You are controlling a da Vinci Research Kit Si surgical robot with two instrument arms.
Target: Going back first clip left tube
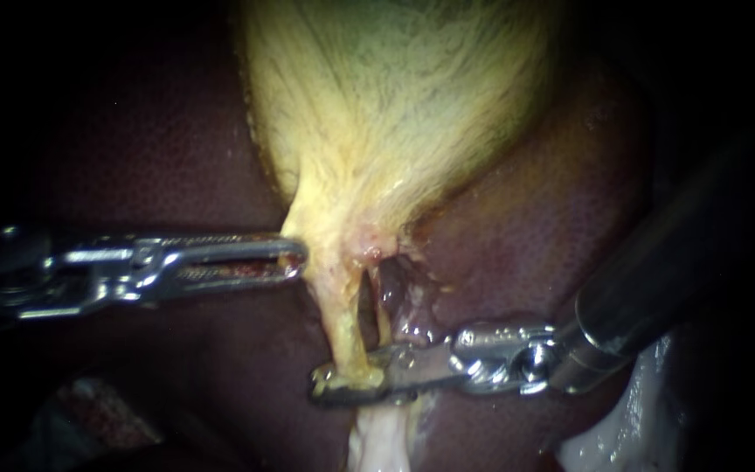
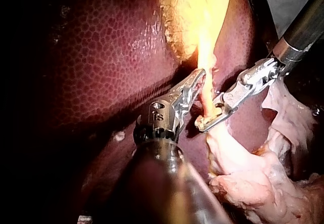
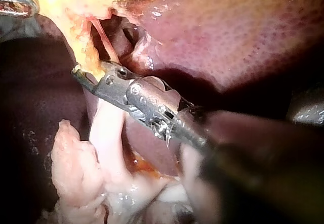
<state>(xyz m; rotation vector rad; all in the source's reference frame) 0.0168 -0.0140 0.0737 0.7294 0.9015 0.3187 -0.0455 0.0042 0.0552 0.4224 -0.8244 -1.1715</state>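
Over dark liver [image 1: 150, 149], my right instrument [image 1: 342, 385] has its hand clamped on the left tube [image 1: 342, 323] below the gallbladder [image 1: 395, 105] (left instrument [image 1: 294, 260] pinches that): open wide before retreating.

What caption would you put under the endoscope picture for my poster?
The right instrument at the left tube under the yellow gallbladder, left instrument beside the gallbladder's neck, dark liver behind.

Gallbladder [image 1: 395, 105] on liver [image 1: 133, 140] (left tube [image 1: 342, 323] below)
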